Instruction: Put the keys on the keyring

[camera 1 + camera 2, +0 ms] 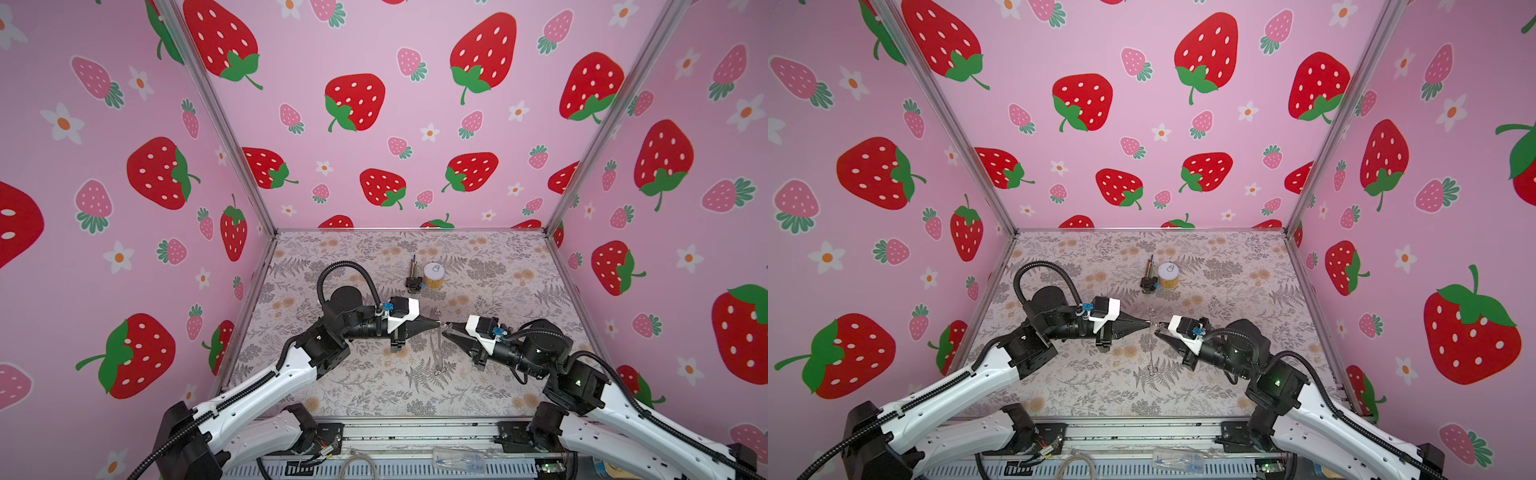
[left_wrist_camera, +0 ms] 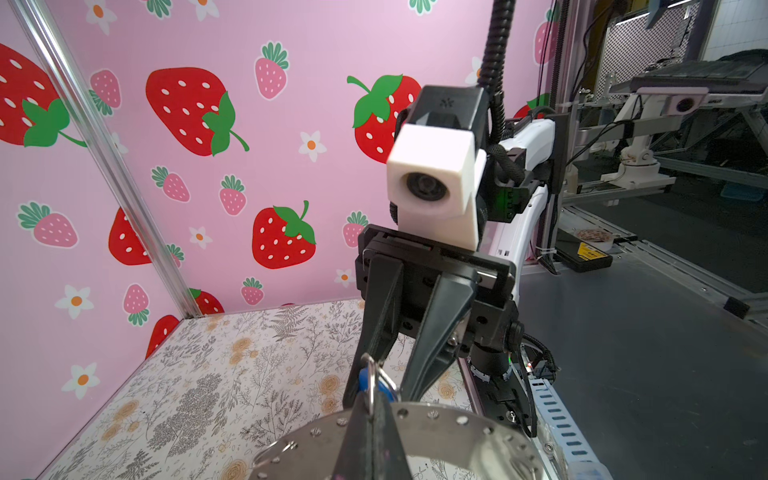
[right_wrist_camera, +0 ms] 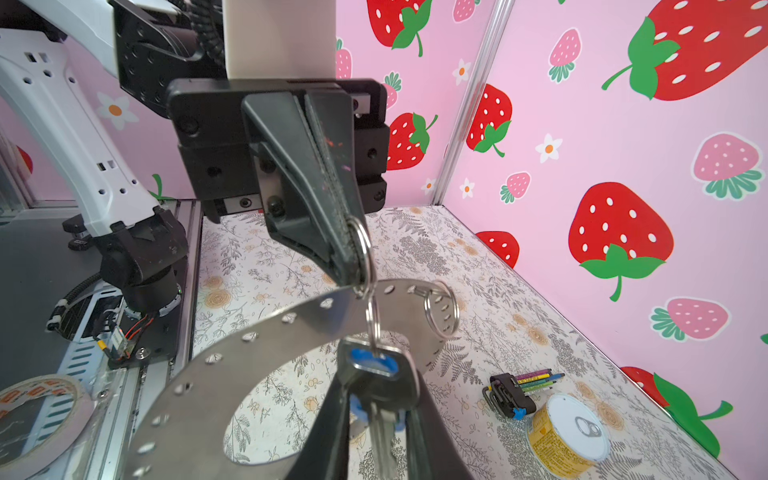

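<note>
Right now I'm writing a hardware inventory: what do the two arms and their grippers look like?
The left arm and right arm have white shells, black joints and black ribbed cable hoses. Each wrist carries a white camera block with a blue plug. The left gripper and right gripper have black, tapered, wedge-shaped fingers.

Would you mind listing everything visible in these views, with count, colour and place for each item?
keyring: one, grey perforated metal hoop, upright over the table's middle.
split rings: at least two, silver; one clamped at the keyring's edge, one loose on it.
key: one, silver with blue head, beside the keyring's band.
clip with coloured sticks: one, black, far side of the table.
can: one, yellow with white pull-tab lid, beside the clip.
tape roll: one, pale with orange print, off the table by the front rail.
table: one, grey-and-orange floral sheet.
walls: three, pink strawberry print.
left gripper: one, black, shut on a split ring.
right gripper: one, black, shut on the key.
</note>
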Controlling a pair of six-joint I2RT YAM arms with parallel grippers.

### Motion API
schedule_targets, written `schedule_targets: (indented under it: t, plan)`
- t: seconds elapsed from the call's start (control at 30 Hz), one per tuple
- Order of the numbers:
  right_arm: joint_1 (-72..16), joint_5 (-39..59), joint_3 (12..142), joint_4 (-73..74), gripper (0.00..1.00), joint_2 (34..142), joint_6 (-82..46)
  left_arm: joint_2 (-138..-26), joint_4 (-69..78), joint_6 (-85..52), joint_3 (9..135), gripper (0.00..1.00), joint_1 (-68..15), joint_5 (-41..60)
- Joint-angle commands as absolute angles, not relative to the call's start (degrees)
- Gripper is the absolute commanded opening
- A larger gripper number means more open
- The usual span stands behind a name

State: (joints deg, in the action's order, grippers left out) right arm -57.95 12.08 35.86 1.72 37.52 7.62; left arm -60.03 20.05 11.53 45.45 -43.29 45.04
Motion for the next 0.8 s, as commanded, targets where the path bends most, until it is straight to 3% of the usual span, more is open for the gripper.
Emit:
schedule_targets:
  t: [0.0, 0.5, 0.63, 0.77]
  plan:
    - [-57.9, 12.8, 37.2, 0.0, 0.00, 38.0, 8.3, -59.2, 23.8, 11.2, 47.0, 0.00, -43.3, 44.2]
    - [-58.0, 10.9, 36.7, 3.2, 0.00, 40.6, 7.2, -60.9, 27.4, 10.2, 45.6, 0.00, -43.3, 43.4]
    - [-58.0, 10.8, 34.6, 0.5, 0.33, 36.4, 7.4, -60.2, 25.6, 10.8, 46.0, 0.00, -42.2, 47.8]
    - [-57.8, 13.5, 32.1, 1.0, 0.45, 31.8, 6.0, -59.9, 24.0, 11.2, 46.9, 0.00, -41.8, 54.1]
